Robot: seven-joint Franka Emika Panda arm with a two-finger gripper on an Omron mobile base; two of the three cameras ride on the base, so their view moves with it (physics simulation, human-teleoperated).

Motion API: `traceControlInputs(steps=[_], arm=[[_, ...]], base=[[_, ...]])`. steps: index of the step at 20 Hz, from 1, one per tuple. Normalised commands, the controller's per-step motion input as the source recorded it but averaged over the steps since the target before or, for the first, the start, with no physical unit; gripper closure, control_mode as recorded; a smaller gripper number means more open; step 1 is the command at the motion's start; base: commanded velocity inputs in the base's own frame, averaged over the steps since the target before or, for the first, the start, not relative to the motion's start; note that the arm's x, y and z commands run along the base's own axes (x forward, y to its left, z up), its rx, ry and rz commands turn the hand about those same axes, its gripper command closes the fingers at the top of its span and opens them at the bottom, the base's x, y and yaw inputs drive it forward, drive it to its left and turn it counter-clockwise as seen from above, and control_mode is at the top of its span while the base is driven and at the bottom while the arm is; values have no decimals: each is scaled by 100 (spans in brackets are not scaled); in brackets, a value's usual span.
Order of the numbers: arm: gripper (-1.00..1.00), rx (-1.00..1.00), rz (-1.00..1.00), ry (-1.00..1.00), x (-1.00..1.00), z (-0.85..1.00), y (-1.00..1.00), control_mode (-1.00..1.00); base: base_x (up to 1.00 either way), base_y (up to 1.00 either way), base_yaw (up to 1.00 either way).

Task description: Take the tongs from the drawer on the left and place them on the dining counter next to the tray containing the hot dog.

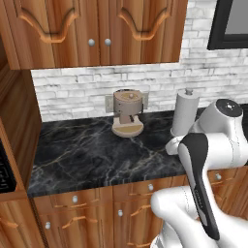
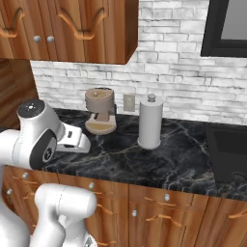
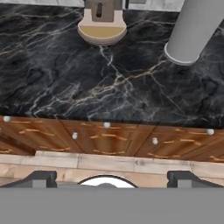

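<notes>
Fingers [image 3: 111, 177] spread wide, above closed drawer [image 3: 33, 126]; apparently apart.

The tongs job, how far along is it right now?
Nothing looks done yet: the drawer under the black counter is shut. The claw is open and empty, hovering in front of the drawers. Opening the drawer, taking the tongs and carrying them over all remain.

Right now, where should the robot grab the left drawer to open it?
By the small round silver knob on the drawer front, coming straight at it from the front. The front is flat wood, closed, and the knob alone sticks out. The open gripper hangs above it.
</notes>
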Motion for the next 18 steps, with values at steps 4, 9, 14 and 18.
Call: traceControlInputs(steps=[4, 9, 14, 18], arm=[[-100, 0, 0, 0, 0, -25, -3, -100], [-100, 0, 0, 0, 0, -33, -5, -100], [-100, 0, 0, 0, 0, -4, 0, -100], [-100, 0, 0, -1, -16, 0, 0, -100]], base=[[0, 0, 0], [0, 0, 0], [0, 0, 0], [0, 0, 0]])
